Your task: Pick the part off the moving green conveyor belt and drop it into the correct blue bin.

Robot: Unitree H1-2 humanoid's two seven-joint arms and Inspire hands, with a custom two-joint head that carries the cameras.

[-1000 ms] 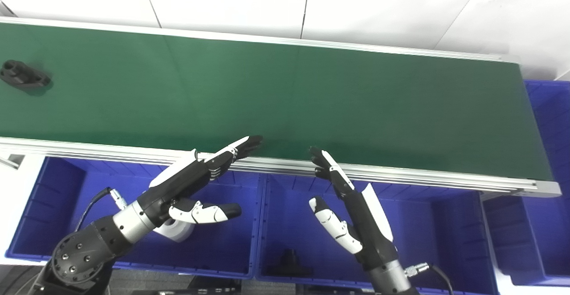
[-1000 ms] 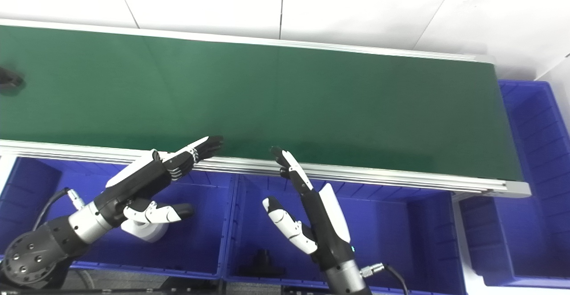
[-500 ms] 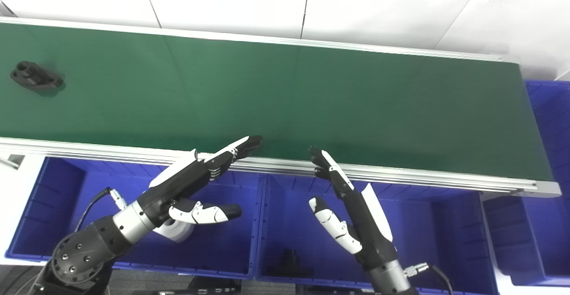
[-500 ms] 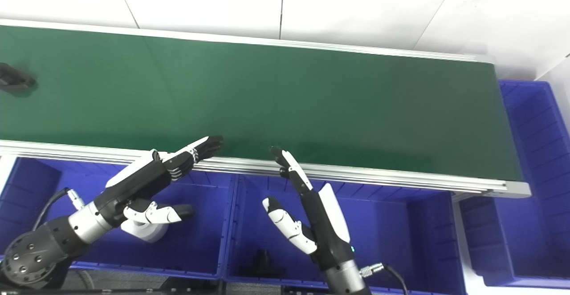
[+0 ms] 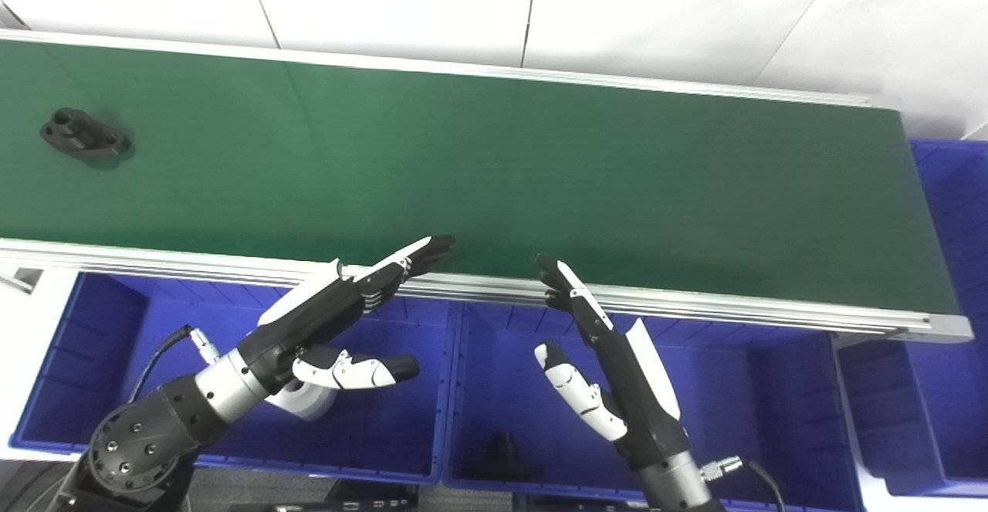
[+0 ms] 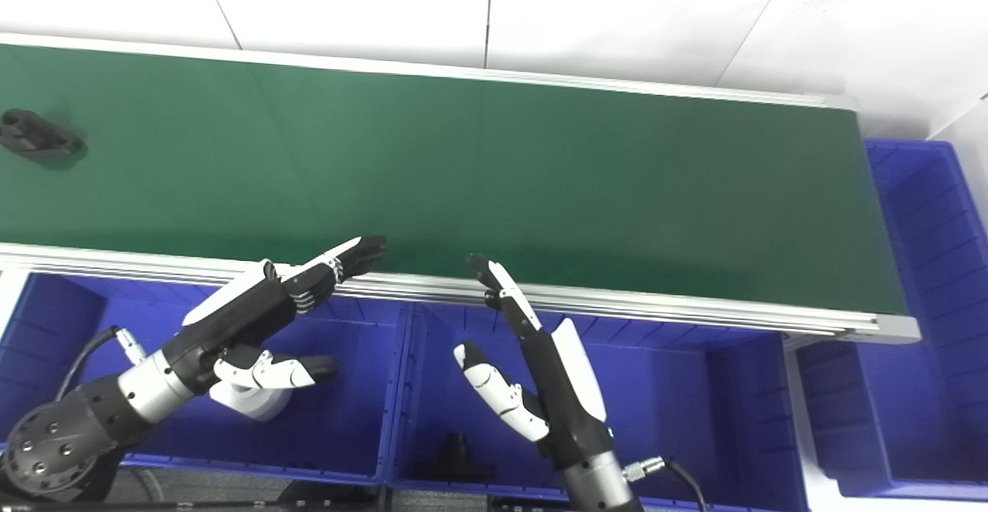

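The conveyor belt runs across the frame from the left edge to the right, sloping slightly downward to the right. A part lies on it at the far left. Along the lower edge of the belt sits a row of bins: a left bin, a middle bin, and another bin at the belt's right end. A round part lies in the left bin; a dark part lies at the lower left of the middle bin. The left hand hangs over the left bin, the right hand over the middle bin, fingertips of both reaching the belt's near rail.
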